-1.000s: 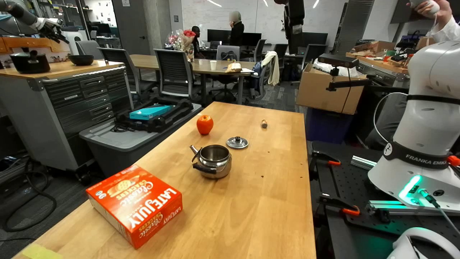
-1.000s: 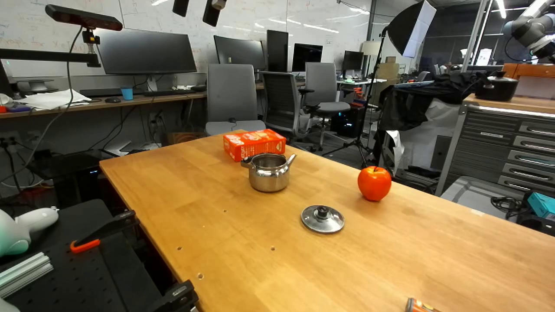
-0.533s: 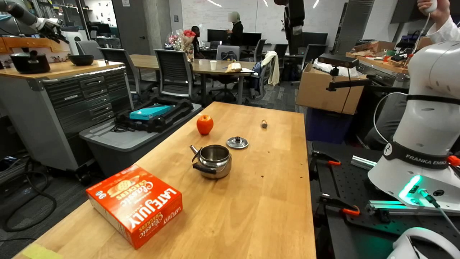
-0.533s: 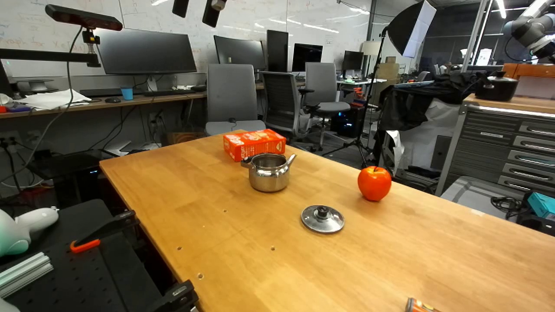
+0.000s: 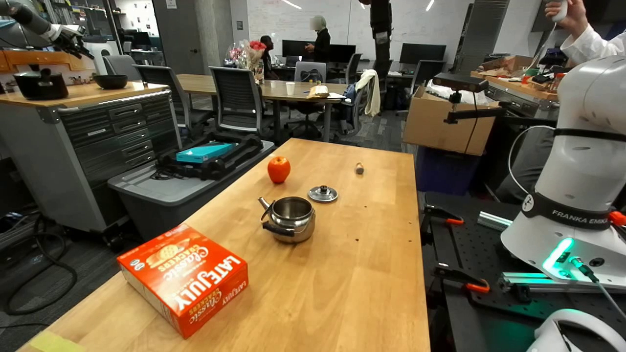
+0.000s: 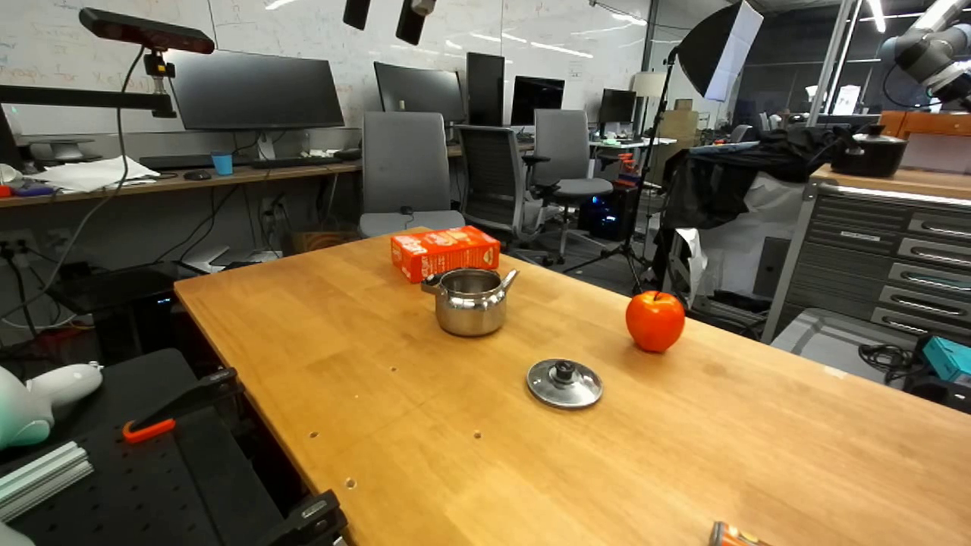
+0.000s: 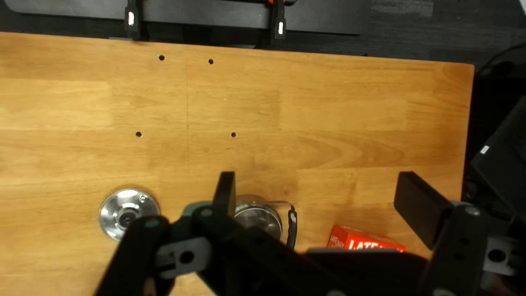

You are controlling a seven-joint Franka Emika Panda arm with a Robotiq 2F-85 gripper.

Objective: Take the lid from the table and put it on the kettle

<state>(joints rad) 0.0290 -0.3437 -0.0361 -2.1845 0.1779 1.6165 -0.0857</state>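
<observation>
A long whiteboard [image 5: 293, 24] spans the wall behind the wooden table [image 5: 352, 283]. Beside the table my white arm [image 5: 572, 166] rises upright from its base on a black perforated board [image 5: 479, 244]; its upper links run out of view. My claw [image 7: 319, 191] reaches in from the top edge of both exterior views, fingers pointing down, well above the table. I have those fingers spread wide: in the wrist view, wood shows between the tips. An orange-red cracker box [image 5: 183, 278] lies on its broad side. Near it stands the steel kettle [image 6: 470, 312], its inside showing; in the wrist view part of my claw hides some of it. A red apple [image 6: 655, 321] sits near the long edge opposite my base. The lid [image 6: 564, 385] lies flat on the table, dark knob upward, between the kettle and a small cylinder [image 5: 359, 168], near the kettle yet apart from it.
</observation>
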